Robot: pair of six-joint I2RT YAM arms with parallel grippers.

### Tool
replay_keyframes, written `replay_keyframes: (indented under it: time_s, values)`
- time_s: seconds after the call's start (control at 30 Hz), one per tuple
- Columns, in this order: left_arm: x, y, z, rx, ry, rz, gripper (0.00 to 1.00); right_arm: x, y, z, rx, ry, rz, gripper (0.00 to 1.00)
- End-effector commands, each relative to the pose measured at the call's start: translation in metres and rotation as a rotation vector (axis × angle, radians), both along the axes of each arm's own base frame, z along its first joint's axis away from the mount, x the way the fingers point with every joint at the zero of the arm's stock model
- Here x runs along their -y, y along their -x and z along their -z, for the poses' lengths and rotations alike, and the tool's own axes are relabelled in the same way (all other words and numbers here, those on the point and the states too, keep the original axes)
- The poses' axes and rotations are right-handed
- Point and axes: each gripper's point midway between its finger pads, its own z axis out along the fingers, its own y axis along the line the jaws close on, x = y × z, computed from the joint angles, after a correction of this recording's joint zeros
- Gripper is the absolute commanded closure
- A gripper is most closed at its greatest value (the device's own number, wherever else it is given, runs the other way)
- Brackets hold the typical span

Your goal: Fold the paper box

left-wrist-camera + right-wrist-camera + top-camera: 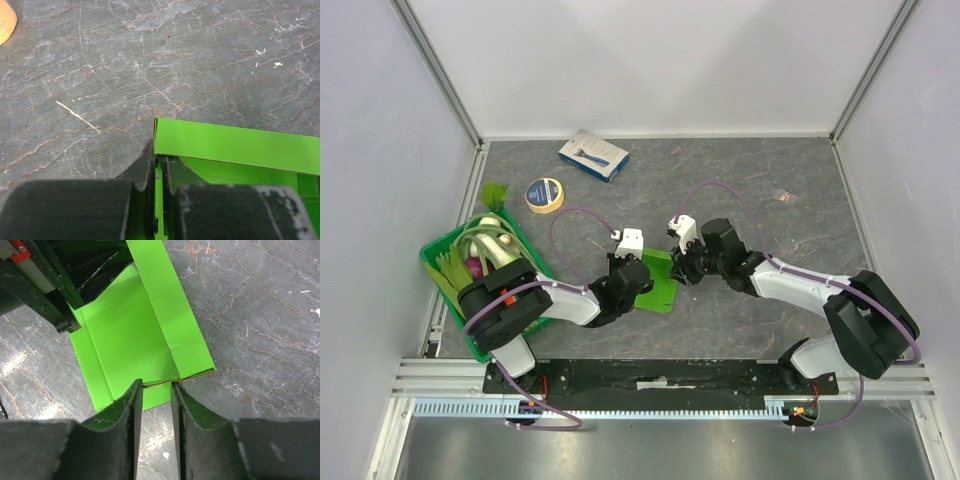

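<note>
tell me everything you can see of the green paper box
The paper box is bright lime-green thin card, matte, unprinted, lying mostly flat on the grey table between the arms. Creases split it into panels; one long flap stands raised. The left gripper is pinched shut on one edge; the right gripper, jaws open, straddles the opposite end.

Paper box (pixel 130 335) thin matt lime card, smooth w/ crisp creases, desk (pixel 150 60) dark grey stone-look, veined, dull, right claw (pixel 156 385) matt blk, scuffed edges, crate (pixel 428 258) green plastic
</note>
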Motion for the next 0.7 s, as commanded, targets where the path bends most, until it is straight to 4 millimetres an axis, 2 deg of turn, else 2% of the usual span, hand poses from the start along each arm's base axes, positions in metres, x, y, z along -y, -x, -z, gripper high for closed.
replay_keyframes:
  time_s: [0.0, 0.1, 0.2, 0.27, 0.33, 0.4, 0.43, 0.5, 0.53, 0.6, 0.63, 0.67]
  values:
    - [0.017, 0.003, -0.006, 0.005, 0.077, 0.045, 0.98, -0.020, -0.001, -0.020, 0.098, -0.049, -0.102, 0.70]
    - [0.017, 0.004, -0.006, 0.005, 0.076, 0.046, 0.98, -0.021, 0.001, -0.017, 0.089, -0.049, -0.113, 0.69]
    - [0.017, 0.004, -0.006, 0.005, 0.079, 0.047, 0.98, -0.022, -0.001, -0.017, 0.096, -0.051, -0.109, 0.73]
    - [0.018, 0.004, -0.006, 0.005, 0.079, 0.048, 0.98, -0.023, -0.002, -0.021, 0.107, -0.071, -0.106, 0.83]
    - [0.018, 0.004, -0.006, 0.003, 0.083, 0.050, 0.98, -0.027, 0.001, -0.023, 0.101, -0.098, -0.115, 0.77]
    - [0.018, 0.004, -0.005, 0.003, 0.083, 0.050, 0.98, -0.029, 0.000, -0.023, 0.101, -0.103, -0.111, 0.64]
    - [0.018, 0.004, -0.005, 0.002, 0.080, 0.050, 0.98, -0.028, -0.001, -0.024, 0.111, -0.101, -0.107, 0.61]
    - [0.018, 0.004, -0.005, 0.001, 0.081, 0.053, 0.98, -0.024, -0.006, -0.023, 0.133, -0.073, -0.087, 0.58]
    - [0.017, 0.005, -0.005, 0.000, 0.080, 0.053, 0.98, -0.016, -0.010, -0.015, 0.136, -0.017, -0.050, 0.58]
    - [0.017, 0.005, -0.004, 0.001, 0.078, 0.050, 0.98, -0.014, -0.017, -0.021, 0.144, -0.002, -0.024, 0.61]
    - [0.017, 0.005, -0.003, -0.001, 0.075, 0.050, 0.98, -0.016, -0.009, -0.022, 0.112, -0.005, -0.057, 0.61]
    - [0.017, 0.005, -0.002, -0.002, 0.072, 0.051, 0.98, -0.021, -0.014, -0.045, 0.109, -0.058, -0.014, 0.62]
